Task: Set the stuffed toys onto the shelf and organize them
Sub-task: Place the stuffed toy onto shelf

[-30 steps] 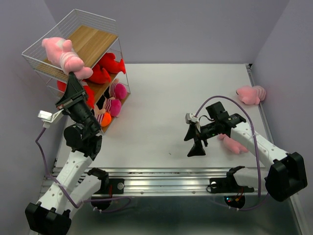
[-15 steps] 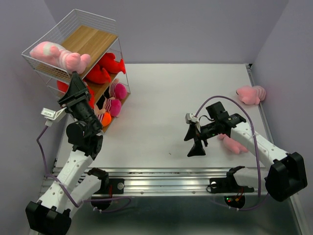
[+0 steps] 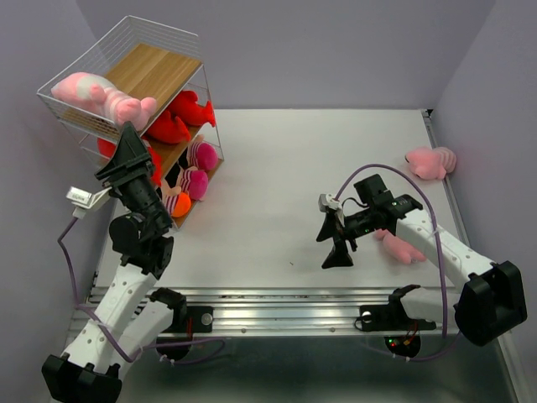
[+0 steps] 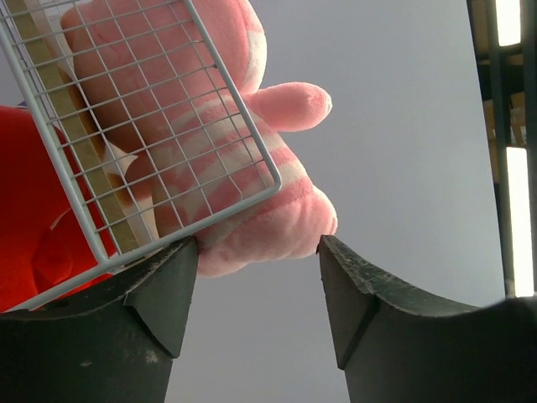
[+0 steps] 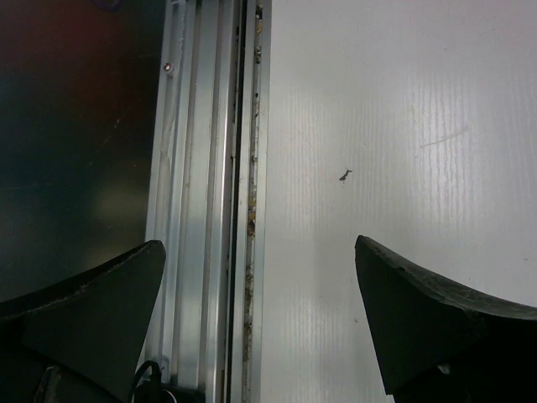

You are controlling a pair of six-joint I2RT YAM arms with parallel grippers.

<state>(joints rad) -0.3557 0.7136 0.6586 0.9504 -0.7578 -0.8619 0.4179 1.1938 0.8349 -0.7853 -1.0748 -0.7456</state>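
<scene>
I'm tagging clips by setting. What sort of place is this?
Most likely a robot lab test cell, not a home: plain lilac walls box in a white table, the two arms are bolted to a metal rail at its edge, and a wire shelf holds plush toys.

From where I stand: one white wire-mesh shelf with wooden boards on one white bench. Three pink striped plush animals: top-tier pink plush, far-right pink plush, pink plush by the right arm. Two red plush fish show plainly, left red fish and right red fish; more red lower down, count unclear. Two round pink-striped plush dolls and one orange one. Two arms, one left end effector, one right end effector.
</scene>
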